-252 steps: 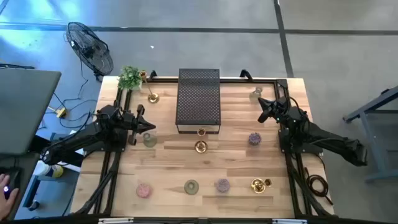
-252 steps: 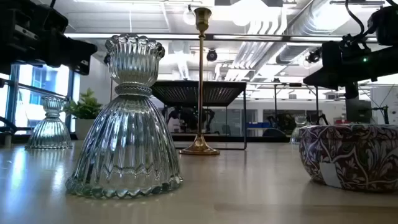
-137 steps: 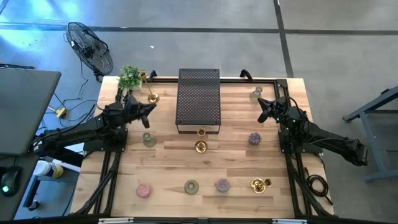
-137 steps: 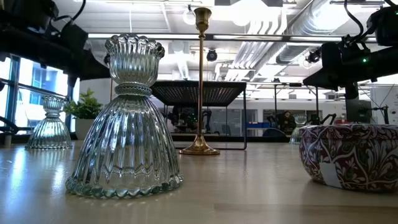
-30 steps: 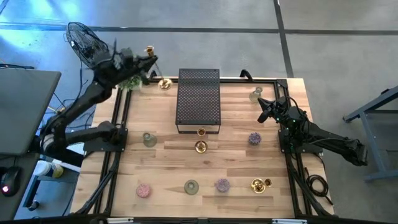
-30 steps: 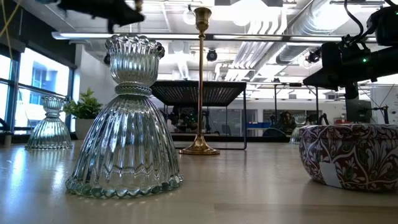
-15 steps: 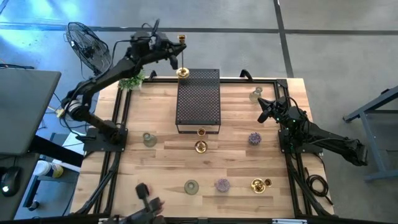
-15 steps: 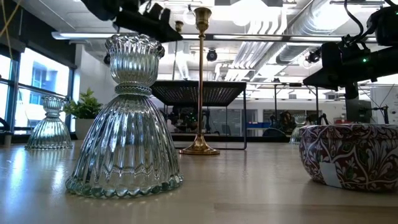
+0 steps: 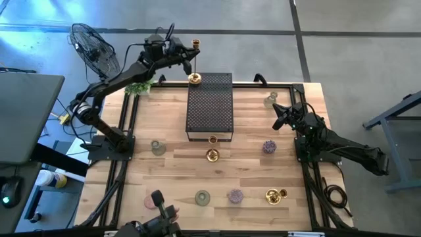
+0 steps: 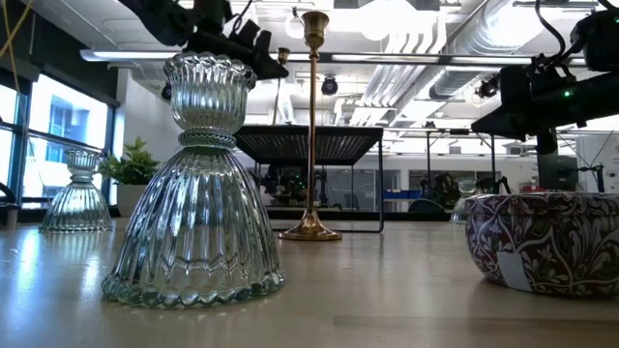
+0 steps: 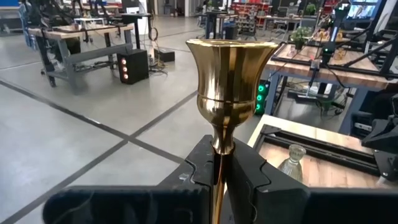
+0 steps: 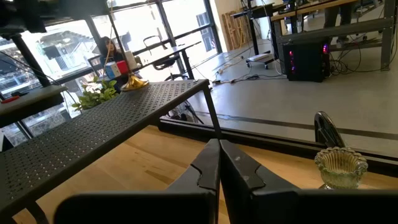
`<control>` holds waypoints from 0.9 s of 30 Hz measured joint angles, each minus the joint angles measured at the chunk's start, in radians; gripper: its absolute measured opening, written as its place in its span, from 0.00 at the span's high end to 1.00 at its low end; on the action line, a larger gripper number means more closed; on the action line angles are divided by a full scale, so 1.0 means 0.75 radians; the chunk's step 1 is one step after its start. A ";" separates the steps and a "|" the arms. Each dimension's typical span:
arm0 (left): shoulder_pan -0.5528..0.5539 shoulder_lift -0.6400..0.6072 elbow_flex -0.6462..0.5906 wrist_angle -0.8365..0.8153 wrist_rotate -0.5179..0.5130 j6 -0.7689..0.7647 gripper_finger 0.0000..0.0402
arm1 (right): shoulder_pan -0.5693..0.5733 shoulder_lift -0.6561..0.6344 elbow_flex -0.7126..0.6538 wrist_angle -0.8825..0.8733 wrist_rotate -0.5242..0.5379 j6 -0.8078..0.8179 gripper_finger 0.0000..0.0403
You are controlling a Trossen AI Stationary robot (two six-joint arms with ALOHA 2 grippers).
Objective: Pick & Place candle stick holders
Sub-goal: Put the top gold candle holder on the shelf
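My left gripper [image 9: 187,58] is raised over the table's far edge and shut on a shiny gold candlestick [image 9: 195,60]. The candlestick's cup [image 11: 231,74] is up, and its round base [image 9: 195,78] is at the far edge of the black perforated box [image 9: 210,105]. I cannot tell whether the base touches the box. My right gripper [image 9: 279,118] is shut and empty at the table's right side. Other holders stand on their bases: one gold one [image 9: 212,155] before the box, green glass cups [image 9: 158,147], purple cups [image 9: 269,147] and a gold one [image 9: 275,195]. My left gripper pinches the candlestick's slim stem [image 11: 219,163] between its two fingers, just below the cup. The fingers [image 11: 200,167] come level from the table's left and lie across the stem. The candlestick stands upright in the hold, with its base hanging below the fingers.
A small green plant [image 9: 137,84] stands at the far left corner and a clear glass holder [image 9: 271,100] at the far right. A dark object [image 9: 160,209] shows at the near edge. In the low view a ribbed glass holder [image 10: 193,184] and a patterned bowl [image 10: 546,242] stand close.
My left gripper has carried the gold candlestick toward the table's right along the far edge, from beside the plant to the box's far edge. The candlestick has stayed upright. A dark object has come into view at the near edge.
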State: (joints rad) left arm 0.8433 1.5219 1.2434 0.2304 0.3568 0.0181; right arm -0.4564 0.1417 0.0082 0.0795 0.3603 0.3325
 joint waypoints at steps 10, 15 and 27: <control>0.001 -0.001 -0.037 0.085 0.021 -0.033 0.96 | 0.000 0.000 0.001 0.000 0.000 0.000 1.00; 0.001 -0.001 -0.037 0.069 0.020 -0.032 0.96 | 0.000 0.000 0.000 -0.001 0.000 0.000 1.00; 0.001 0.025 -0.035 0.092 0.016 -0.031 0.96 | 0.000 0.000 0.000 -0.001 -0.001 0.000 1.00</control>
State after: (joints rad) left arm 0.8436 1.5410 1.2171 0.2991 0.3691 -0.0051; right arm -0.4564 0.1417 0.0082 0.0792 0.3599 0.3325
